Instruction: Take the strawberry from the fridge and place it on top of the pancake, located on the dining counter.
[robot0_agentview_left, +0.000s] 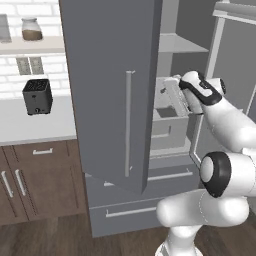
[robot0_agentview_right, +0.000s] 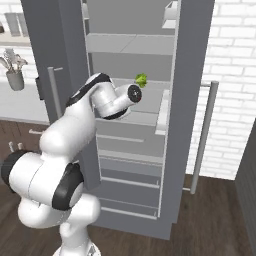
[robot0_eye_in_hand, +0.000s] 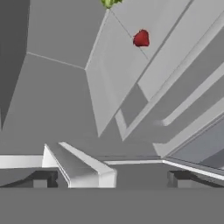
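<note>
We see the white arm (robot0_agentview_right: 75, 125) reaching into the open fridge (robot0_agentview_left: 115, 90), both grey doors swung wide. In the hand view the end effector (robot0_eye_in_hand: 111, 178) stands with its two dark fingertips (robot0_eye_in_hand: 43, 178) spread far apart and nothing between them; it has hold of nothing.

The strawberry (robot0_eye_in_hand: 141, 38), a small red berry, sits on a pale grey shelf (robot0_eye_in_hand: 122, 65) inside the fridge, well ahead of the fingertips and apart from them. A green leafy clump (robot0_eye_in_hand: 109, 2) lies on the same shelf a little beyond the berry; from the right base view we see that clump (robot0_agentview_right: 141, 79) just past the arm's wrist, at the shelf's level.

To the left of the fridge, in the left base view, a black toaster (robot0_agentview_left: 37, 96) stands on the white table (robot0_agentview_left: 35, 125) over brown cabinets (robot0_agentview_left: 35, 180), and a jar (robot0_agentview_left: 31, 28) rests on a wall shelf above. A cup of utensils (robot0_agentview_right: 15, 72) shows at the left edge of the right base view.
</note>
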